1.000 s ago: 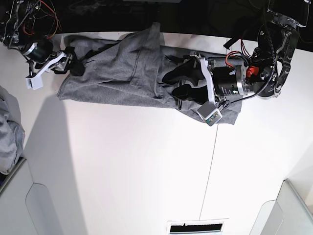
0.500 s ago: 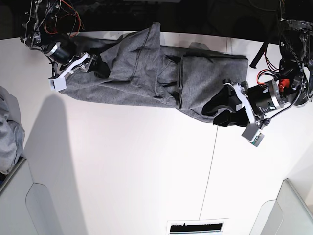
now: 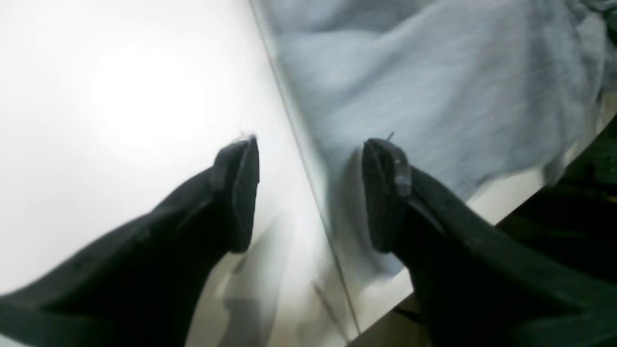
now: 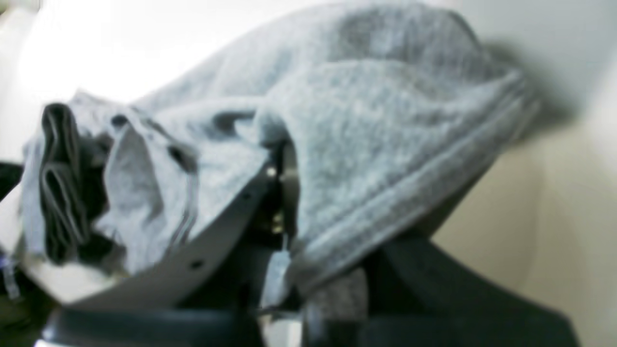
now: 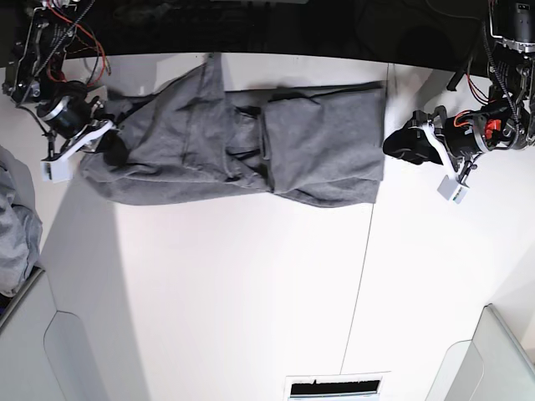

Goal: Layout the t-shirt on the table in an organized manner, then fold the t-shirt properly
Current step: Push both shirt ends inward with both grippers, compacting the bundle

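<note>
The grey t-shirt lies rumpled in a long band across the far part of the white table. A flap is folded over its right half. My right gripper is at the shirt's left end, shut on bunched cloth. In the right wrist view the t-shirt drapes over the fingers and hides their tips. My left gripper stands open just off the shirt's right edge, holding nothing. In the left wrist view its fingers straddle the table's seam, with the t-shirt beyond them.
A second heap of grey cloth lies at the left edge. White bins stand at the near left and near right. A dark seam crosses the table. The far table edge runs just behind the shirt.
The shirt has slid to the left and spread flatter. The left gripper has pulled back to the right, off the cloth. The right gripper has closed on the shirt's left end.
</note>
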Action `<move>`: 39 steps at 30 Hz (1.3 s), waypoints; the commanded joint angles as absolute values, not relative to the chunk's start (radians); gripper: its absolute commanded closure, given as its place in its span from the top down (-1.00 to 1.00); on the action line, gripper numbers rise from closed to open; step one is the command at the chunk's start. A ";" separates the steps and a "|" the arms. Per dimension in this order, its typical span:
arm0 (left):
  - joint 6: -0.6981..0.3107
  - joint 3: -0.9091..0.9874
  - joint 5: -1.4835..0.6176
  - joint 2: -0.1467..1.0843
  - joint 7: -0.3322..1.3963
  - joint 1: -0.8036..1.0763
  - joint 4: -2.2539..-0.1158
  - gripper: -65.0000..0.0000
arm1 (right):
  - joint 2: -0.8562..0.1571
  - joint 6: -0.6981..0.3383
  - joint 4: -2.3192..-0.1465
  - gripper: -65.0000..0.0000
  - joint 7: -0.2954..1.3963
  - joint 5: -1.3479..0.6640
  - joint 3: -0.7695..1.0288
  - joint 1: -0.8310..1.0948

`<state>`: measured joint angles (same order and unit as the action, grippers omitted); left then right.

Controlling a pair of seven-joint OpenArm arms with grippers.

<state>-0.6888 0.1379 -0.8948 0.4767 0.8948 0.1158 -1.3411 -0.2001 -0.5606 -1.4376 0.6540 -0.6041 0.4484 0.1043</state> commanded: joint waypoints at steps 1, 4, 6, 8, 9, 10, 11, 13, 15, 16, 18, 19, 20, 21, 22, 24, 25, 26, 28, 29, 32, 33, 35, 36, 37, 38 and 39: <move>-0.698 0.145 -0.916 0.487 0.879 0.104 -1.350 0.11 | -0.225 -0.568 -1.454 -1.00 0.638 -0.643 0.460 0.086; -0.698 0.144 -0.928 0.468 0.879 0.106 -1.348 0.11 | -0.257 -0.569 -1.461 -1.00 0.693 -0.755 0.467 0.059; -0.698 0.144 -0.947 0.449 0.879 0.106 -1.348 0.11 | -0.252 -0.578 -1.472 -1.00 0.751 -0.815 0.466 0.031; -0.698 0.142 -0.954 0.421 0.879 0.106 -1.348 0.11 | -0.231 -0.584 -1.488 -1.00 0.790 -0.866 0.463 0.007; -0.698 0.136 -0.953 0.406 0.880 0.106 -1.348 0.11 | -0.217 -0.584 -1.500 -1.00 0.795 -0.884 0.459 0.002; -0.698 0.127 -0.951 0.391 0.880 0.106 -1.348 0.11 | -0.198 -0.584 -1.517 -1.00 0.796 -0.892 0.453 0.000; -0.698 0.113 -0.946 0.379 0.880 0.106 -1.348 0.11 | -0.177 -0.584 -1.537 -1.00 0.801 -0.899 0.442 0.000; -0.698 0.082 -0.923 0.362 0.876 0.105 -1.348 0.11 | -0.125 -0.584 -1.584 -1.00 0.815 -0.901 0.410 0.001; -0.698 0.047 -0.894 0.352 0.851 0.103 -1.348 0.11 | -0.072 -0.584 -1.624 -1.00 0.820 -0.897 0.355 0.006; -0.698 0.034 -0.880 0.348 0.839 0.103 -1.348 0.11 | -0.049 -0.585 -1.640 -1.00 0.819 -0.892 0.322 0.010; -0.698 0.013 -0.870 0.346 0.821 0.103 -1.348 0.11 | -0.007 -0.585 -1.657 -1.00 0.819 -0.857 0.247 0.015; -0.698 0.008 -0.870 0.346 0.811 0.103 -1.348 0.11 | 0.011 -0.585 -1.657 -1.00 0.814 -0.839 0.210 0.017; -0.698 0.007 -0.870 0.346 0.806 0.102 -1.348 0.11 | 0.028 -0.585 -1.657 -1.00 0.806 -0.816 0.173 0.018; -0.698 0.008 -0.870 0.346 0.803 0.102 -1.348 0.11 | 0.043 -0.585 -1.657 -1.00 0.801 -0.790 0.138 0.017; -0.698 0.008 -0.870 0.347 0.802 0.102 -1.348 0.11 | 0.056 -0.585 -1.657 -1.00 0.794 -0.763 0.102 0.017; -0.698 0.008 -0.870 0.347 0.803 0.102 -1.348 0.11 | 0.076 -0.584 -1.654 -1.00 0.785 -0.709 0.032 0.017; -0.698 0.008 -0.870 0.347 0.803 0.102 -1.348 0.11 | 0.084 -0.584 -1.652 -1.00 0.785 -0.680 -0.001 0.017; -0.698 0.008 -0.870 0.347 0.803 0.102 -1.348 0.11 | 0.089 -0.584 -1.651 -1.00 0.784 -0.653 -0.033 0.017; -0.698 0.008 -0.870 0.347 0.802 0.102 -1.348 0.11 | 0.095 -0.583 -1.651 -1.00 0.771 -0.596 -0.092 0.017; -0.698 0.008 -0.870 0.347 0.802 0.102 -1.348 0.11 | 0.098 -0.583 -1.651 -1.00 0.755 -0.564 -0.114 0.017; -0.698 0.008 -0.872 0.347 0.802 0.102 -1.348 0.11 | 0.100 -0.579 -1.651 -0.28 0.699 -0.496 -0.156 0.017; -0.698 0.008 -0.873 0.347 0.802 0.102 -1.348 0.11 | 0.101 -0.580 -1.651 -0.11 0.688 -0.493 -0.162 0.017; -0.698 0.016 -0.893 0.347 0.805 0.103 -1.348 0.11 | 0.101 -0.580 -1.651 0.02 0.685 -0.494 -0.165 0.015; -0.698 0.024 -0.908 0.349 0.805 0.102 -1.348 0.11 | 0.100 -0.580 -1.651 0.01 0.686 -0.494 -0.165 0.014; -0.698 0.033 -0.926 0.351 0.806 0.102 -1.348 0.11 | 0.100 -0.580 -1.651 0.01 0.685 -0.494 -0.165 0.014; -0.698 0.048 -0.944 0.352 0.810 0.102 -1.348 0.11 | 0.100 -0.580 -1.651 0.01 0.686 -0.494 -0.165 0.013; -0.698 0.066 -0.959 0.352 0.815 0.102 -1.349 0.11 | 0.100 -0.580 -1.651 0.01 0.686 -0.494 -0.165 0.013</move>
